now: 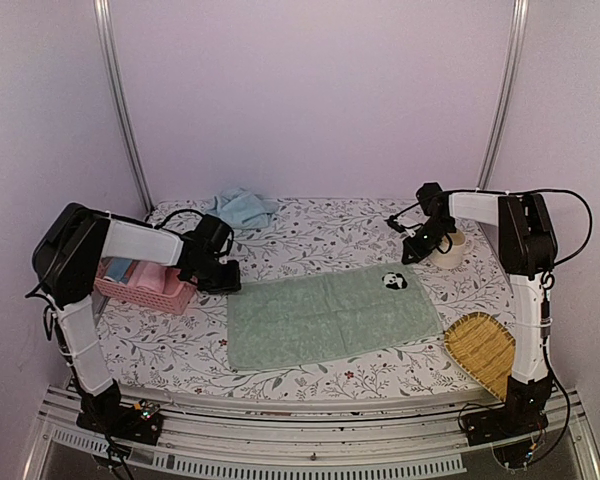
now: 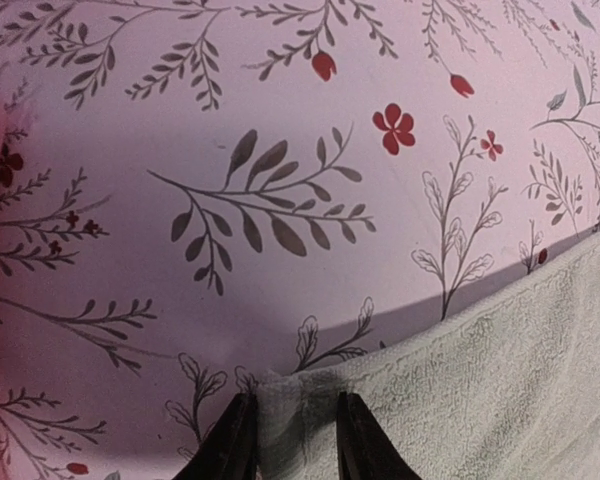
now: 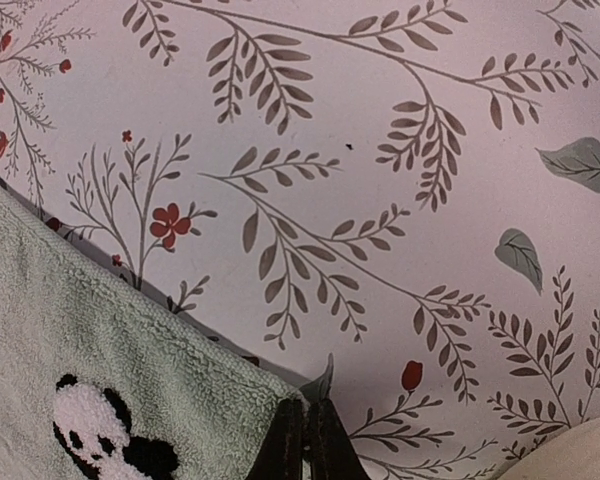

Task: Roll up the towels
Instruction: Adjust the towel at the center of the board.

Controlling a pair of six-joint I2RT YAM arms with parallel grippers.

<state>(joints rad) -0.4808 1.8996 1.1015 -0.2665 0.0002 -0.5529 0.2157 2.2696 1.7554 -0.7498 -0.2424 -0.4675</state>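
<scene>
Green towel (image 1: 330, 315) lies flat on the desk (image 1: 310, 235), far corners at your jaws.
Right jaws pinch the corner by the panda (image 1: 394, 281). Left jaws stand narrow around the other corner, bite unclear, so an uneven pull could skew the roll. You have several towels, the blue towel (image 1: 245, 207) crumpled behind, one basket (image 1: 145, 283), one mug (image 1: 452, 252) and one woven tray (image 1: 482, 348).

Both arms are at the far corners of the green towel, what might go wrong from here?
The right end effector is shut on only the very tip of the green towel, so the corner may slip out when pulled.
The left end effector has the other corner between its fingers, grip unclear; uneven pulling could skew the roll.
The mug stands close to the right end effector and might get bumped.
</scene>
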